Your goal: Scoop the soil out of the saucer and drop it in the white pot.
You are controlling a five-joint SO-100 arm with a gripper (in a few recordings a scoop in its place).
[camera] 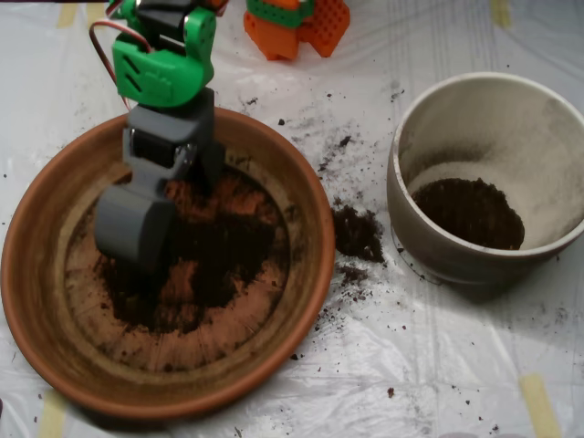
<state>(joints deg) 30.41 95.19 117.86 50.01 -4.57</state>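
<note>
The terracotta saucer (301,196) fills the left half of the overhead view, with dark soil (219,260) spread thinly over its stained bottom. My grey scoop (137,228) is down inside the saucer at its left-centre, its lower end pressed into the soil. The green arm (164,55) reaches in from the top left. The white pot (547,119) stands to the right, apart from the saucer, with a layer of soil (470,212) at its bottom.
Spilled soil (356,233) lies on the white plastic sheet between saucer and pot, with crumbs scattered around. An orange plastic part (297,23) sits at the top edge. Tape strips (538,401) hold the sheet down.
</note>
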